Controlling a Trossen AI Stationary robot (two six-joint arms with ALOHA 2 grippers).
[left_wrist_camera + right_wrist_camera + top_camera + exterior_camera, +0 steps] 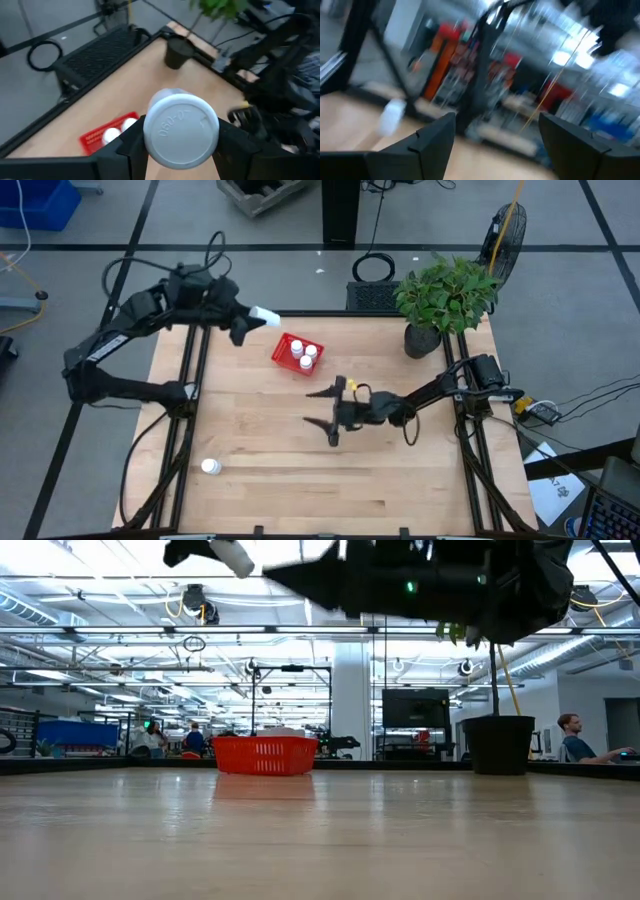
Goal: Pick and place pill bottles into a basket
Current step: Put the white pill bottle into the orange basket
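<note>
My left gripper (pixel 247 323) is shut on a white pill bottle (pixel 266 315), high above the table and just left of and beyond the red basket (pixel 297 353). The low view shows that bottle (pixel 235 557) at its top edge. The basket stands on the table's far middle and holds three white bottles (pixel 304 354); it also shows in the left wrist view (pixel 95 136). One more bottle (pixel 210 467) lies on the table near the left front. My right gripper (pixel 324 409) is open and empty above the table's middle, in front of the basket. My left gripper pinches the bottle by its round sides (pixel 150 145) between the two fingers. The bottle lies along the fingers, one flat round end (pixel 181 127) turned back toward the wrist, the other end sticking out past the fingertips toward the table's right. It is lifted clear of the table.
A black pot with a green plant (pixel 422 338) stands at the far right corner, right of the basket. Bare wood lies between the basket and the table's near edge. People sit in the room beyond the table (pixel 572 735).
</note>
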